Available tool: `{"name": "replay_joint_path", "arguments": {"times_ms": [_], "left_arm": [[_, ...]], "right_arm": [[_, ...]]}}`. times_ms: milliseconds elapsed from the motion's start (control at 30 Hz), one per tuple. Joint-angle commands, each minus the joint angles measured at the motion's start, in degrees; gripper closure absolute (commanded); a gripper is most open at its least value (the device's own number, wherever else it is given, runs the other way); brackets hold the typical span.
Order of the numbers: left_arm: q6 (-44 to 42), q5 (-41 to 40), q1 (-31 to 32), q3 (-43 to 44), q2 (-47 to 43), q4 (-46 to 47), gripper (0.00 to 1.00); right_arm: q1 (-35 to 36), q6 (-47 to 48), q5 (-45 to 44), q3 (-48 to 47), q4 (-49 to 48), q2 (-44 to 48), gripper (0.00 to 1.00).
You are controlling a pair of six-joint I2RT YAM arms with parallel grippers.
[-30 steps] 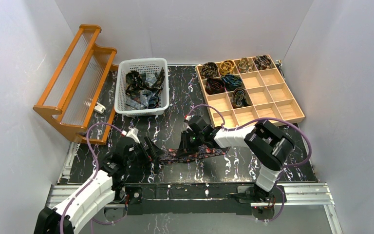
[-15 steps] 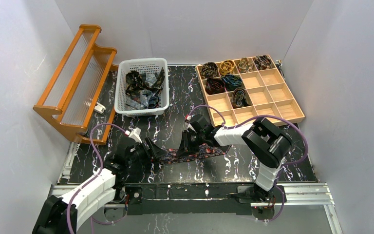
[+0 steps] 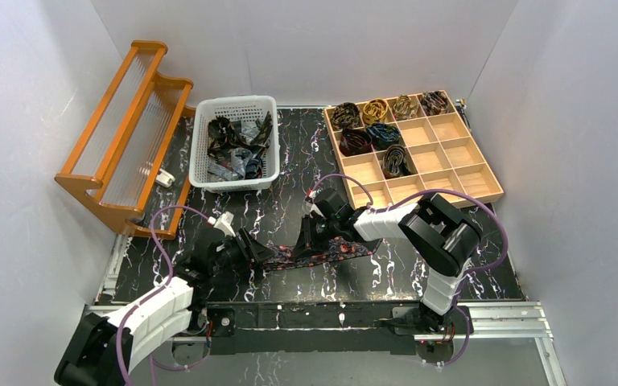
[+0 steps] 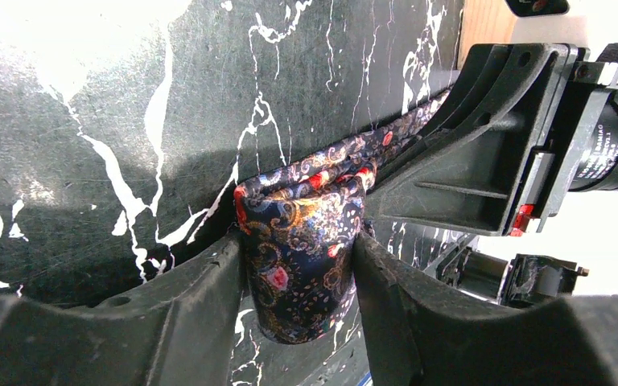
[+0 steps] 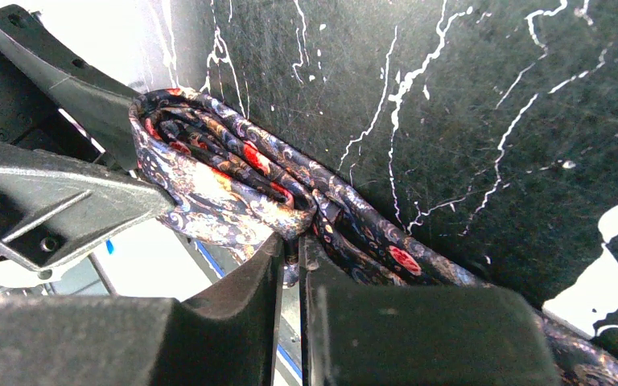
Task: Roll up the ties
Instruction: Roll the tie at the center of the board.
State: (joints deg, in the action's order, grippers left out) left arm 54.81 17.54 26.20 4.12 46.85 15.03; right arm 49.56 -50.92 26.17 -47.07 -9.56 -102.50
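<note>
A dark navy paisley tie (image 3: pixel 339 250) with red dots lies on the black marbled table between my two grippers. My left gripper (image 3: pixel 251 251) has a finger pressed on each side of the tie's folded end (image 4: pixel 306 273); its jaws stand fairly wide on that thick fold, left gripper (image 4: pixel 296 240). My right gripper (image 3: pixel 306 240) faces it from the right, its body (image 4: pixel 483 161) close behind the fold. In the right wrist view the right gripper (image 5: pixel 293 245) is nearly closed, pinching a layer of the bunched tie (image 5: pixel 233 169).
A white basket (image 3: pixel 234 102) at the back holds loose ties (image 3: pixel 233 145). A wooden compartment tray (image 3: pixel 459 173) at the back right holds several coiled ties (image 3: pixel 370 133). An orange wooden rack (image 3: pixel 125 137) stands at the left. White walls enclose the table.
The left gripper's jaws have closed in from wide open onto the tie's folded end, and the left arm has reached a little further forward. The right gripper has barely moved.
</note>
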Motion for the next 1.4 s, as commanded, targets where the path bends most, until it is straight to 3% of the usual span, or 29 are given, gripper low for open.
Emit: {"name": "replay_joint_path", "arguments": {"times_ms": [0, 100, 300, 367, 633, 900, 1367], "left_arm": [[0.9, 0.8, -0.2, -2.1, 2.1, 1.2, 0.53], [1.2, 1.7, -0.2, -1.8, 2.8, 2.9, 0.63], [-0.7, 0.1, -0.1, 1.6, 0.8, -3.1, 0.95], [-0.8, -0.7, -0.1, 3.2, -0.7, -5.4, 1.0], [-7.0, -6.1, 0.5, 12.6, -0.1, -21.9, 1.0], [-10.2, -20.7, 5.6, 23.9, 5.6, -37.5, 1.0], [-8.4, -45.9, 20.1, 41.0, 18.3, -57.3, 1.0]], "right_arm": [[-0.1, 1.3, -4.3, 1.8, 3.3, -2.6, 0.82], [-0.2, 1.8, -4.3, 1.4, 3.5, -2.1, 0.82], [-0.1, 3.4, -3.3, -0.8, 4.9, 0.0, 0.78], [-0.1, 4.2, -2.2, -1.9, 5.5, 0.9, 0.75], [-0.1, 10.2, -3.1, -5.8, 9.4, 8.4, 0.57], [-0.1, 14.4, -9.2, -8.0, 14.4, 8.9, 0.58], [-0.1, 13.0, -21.9, -8.3, 20.2, 10.8, 0.59]]}}
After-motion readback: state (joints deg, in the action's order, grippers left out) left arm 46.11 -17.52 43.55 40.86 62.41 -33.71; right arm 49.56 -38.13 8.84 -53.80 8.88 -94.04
